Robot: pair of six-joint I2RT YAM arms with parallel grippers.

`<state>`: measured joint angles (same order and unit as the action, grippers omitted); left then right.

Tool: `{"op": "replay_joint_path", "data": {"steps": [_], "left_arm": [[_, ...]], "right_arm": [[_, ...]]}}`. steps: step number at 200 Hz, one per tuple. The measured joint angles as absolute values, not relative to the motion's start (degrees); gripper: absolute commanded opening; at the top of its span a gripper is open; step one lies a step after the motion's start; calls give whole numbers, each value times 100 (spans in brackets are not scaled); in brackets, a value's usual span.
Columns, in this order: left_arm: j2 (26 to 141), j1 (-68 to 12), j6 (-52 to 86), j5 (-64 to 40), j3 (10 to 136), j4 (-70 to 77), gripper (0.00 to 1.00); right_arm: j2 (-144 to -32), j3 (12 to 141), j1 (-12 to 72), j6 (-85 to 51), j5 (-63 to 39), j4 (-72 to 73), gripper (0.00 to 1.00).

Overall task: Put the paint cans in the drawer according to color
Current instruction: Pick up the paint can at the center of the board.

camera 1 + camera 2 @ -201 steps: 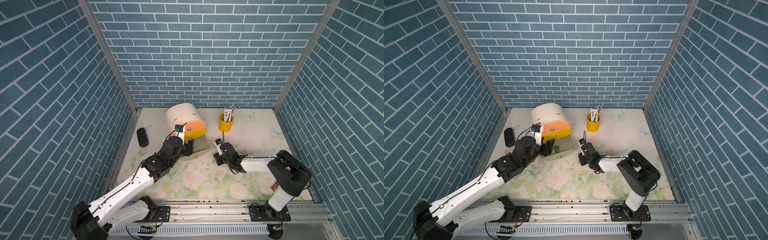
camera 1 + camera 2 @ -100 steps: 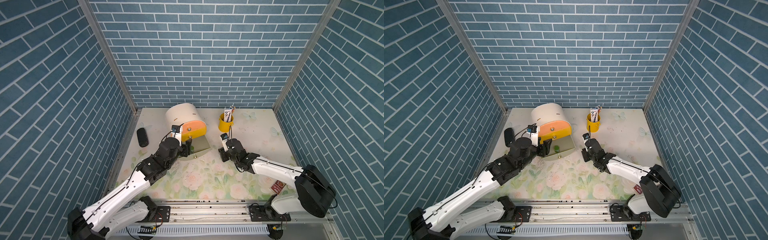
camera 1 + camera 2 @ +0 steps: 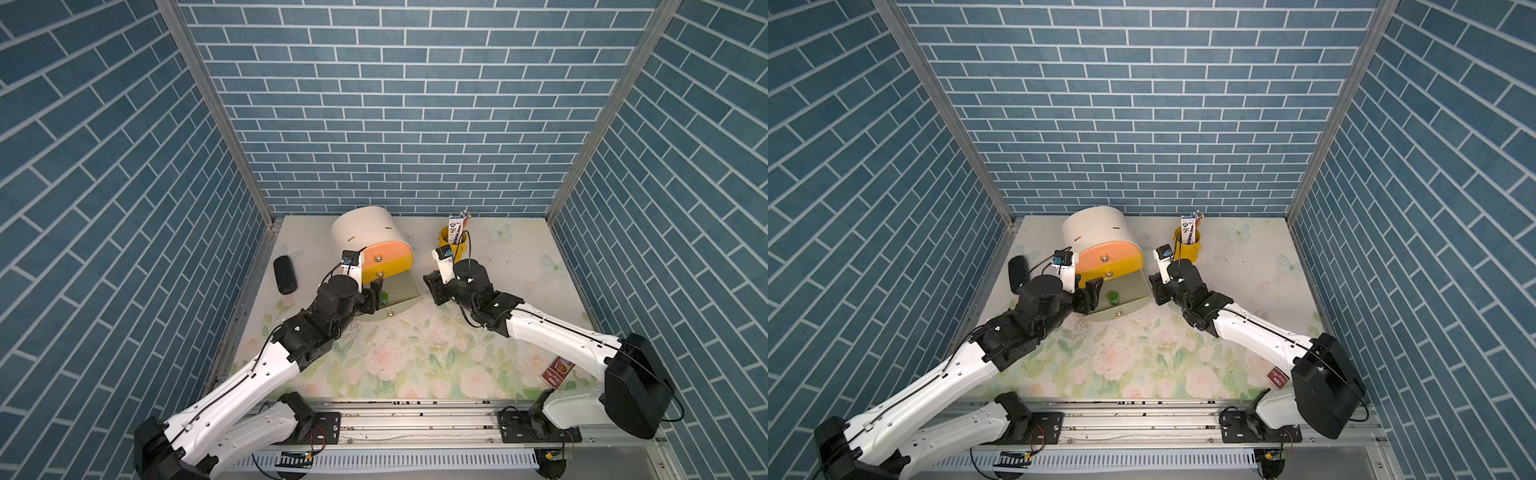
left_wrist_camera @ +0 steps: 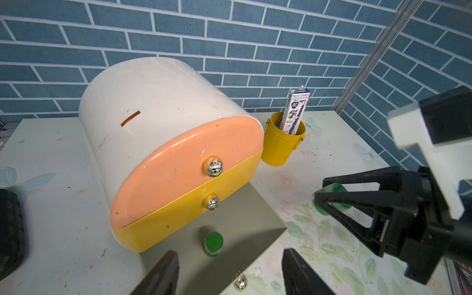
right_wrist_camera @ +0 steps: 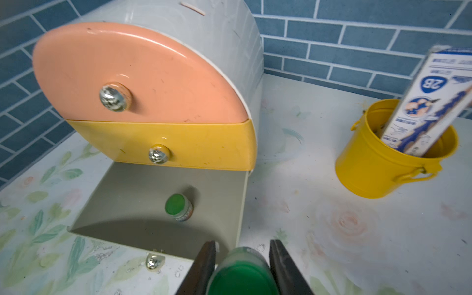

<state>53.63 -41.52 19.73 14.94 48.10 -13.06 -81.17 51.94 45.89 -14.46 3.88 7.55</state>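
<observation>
Over the last second the right arm has unfolded, lifting the right pincer (image 5: 242,242) almost straight up from near the table. It now sits just beside the pulled-out grey drawer (image 5: 132,194), on the side nearer the yellow bucket (image 5: 378,163), and is clamped on a green-lidded can (image 5: 242,275). The left pincer (image 4: 229,252) has barely shifted: its jaws stand apart and empty at the drawer's front edge, on the opposite side. A second green-lidded can (image 5: 177,205) stands upright on the drawer floor, clear of the walls. Above it the peach front (image 4: 178,166) and yellow front (image 4: 184,217) are both pushed in. The carry looks nearly done. What remains for this can is probably a short lift over the drawer wall and a release next to its twin, then closing the drawer. The held can must clear the wall, and it should come down beside the standing one rather than on it, since a nudge could tip something that small. No other cans are in view on the table, so this may be the last pair, though what the shut drawers hold cannot be told.
</observation>
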Motion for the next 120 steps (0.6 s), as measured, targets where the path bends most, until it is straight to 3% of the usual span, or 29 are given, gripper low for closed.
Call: {"op": "replay_joint_path", "data": {"steps": [120], "left_arm": [[5234, -4152, 1973, 1535, 4810, -1330, 69]], "right_arm": [[-9712, 5854, 5096, -1625, 211, 1669, 15]]}}
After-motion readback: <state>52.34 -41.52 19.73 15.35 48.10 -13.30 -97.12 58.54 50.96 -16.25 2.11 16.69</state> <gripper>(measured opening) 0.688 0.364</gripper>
